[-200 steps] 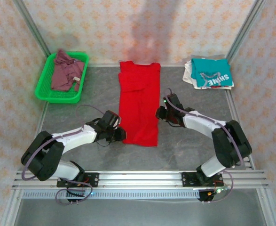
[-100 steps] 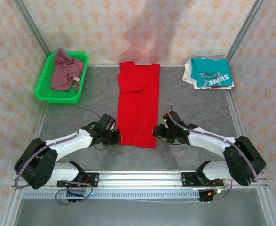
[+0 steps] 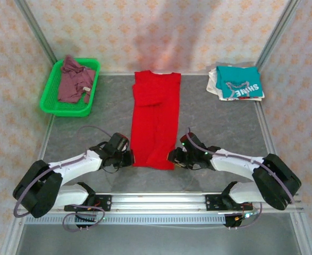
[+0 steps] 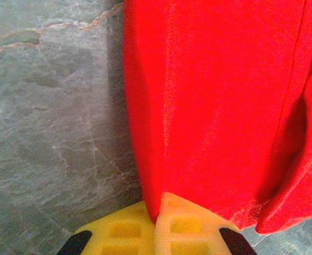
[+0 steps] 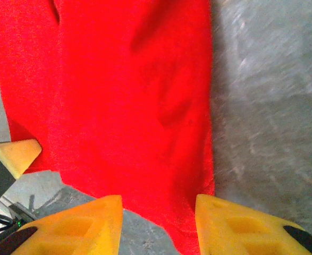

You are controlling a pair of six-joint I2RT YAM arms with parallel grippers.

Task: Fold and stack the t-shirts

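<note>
Item 1. Red t-shirt [image 3: 156, 119]: lies lengthwise down the middle of the tabletop [image 3: 219, 122], collar at the far end, hem at the near end. It is folded into a long narrow strip, with creases along its length. The near hem sits between the two claws.

Item 2. Left claw [image 3: 128, 158]: low on the tabletop at the near left corner of the red t-shirt. In the left wrist view the claw [image 4: 157, 212] has its yellow fingers [image 4: 187, 228] pressed together, with the edge of the red t-shirt [image 4: 225, 106] pinched in the seam between them.

Item 3. Right claw [image 3: 171, 157]: low on the tabletop at the near right corner of the red t-shirt. In the right wrist view the claw [image 5: 158, 204] is partly open, and the hem of the red t-shirt [image 5: 129, 95] lies in the gap between its fingers. It grips nothing.

Item 4. Teal t-shirt [image 3: 242, 82]: folded, white "SHINE" print facing up, at the far right corner of the tabletop. It rests on top of item 5.

Item 5. Whitish t-shirt [image 3: 215, 85]: folded under the teal t-shirt, its edge showing on the left side.

Item 6. Mauve t-shirt [image 3: 73, 79]: crumpled and unfolded inside the green mesh basket [image 3: 52, 101] at the far left corner, well apart from the red t-shirt.
</note>
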